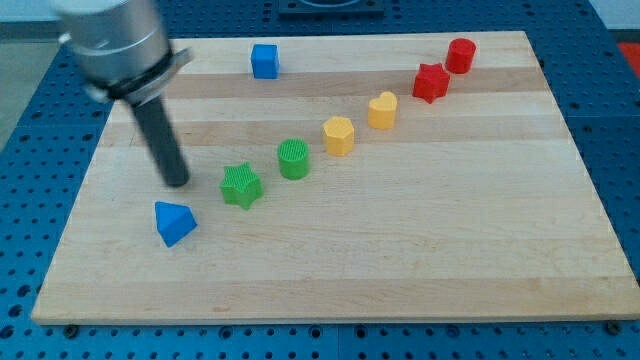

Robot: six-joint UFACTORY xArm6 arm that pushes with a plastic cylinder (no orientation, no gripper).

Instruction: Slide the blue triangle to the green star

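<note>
The blue triangle lies on the wooden board at the view's lower left. The green star sits to its upper right, a small gap apart. My tip is just above the blue triangle and left of the green star, touching neither as far as I can see. The dark rod rises from it to the arm's grey body at the view's top left.
A green cylinder, a yellow hexagon, a yellow heart, a red star and a red cylinder run diagonally up to the right. A blue cube sits near the top edge.
</note>
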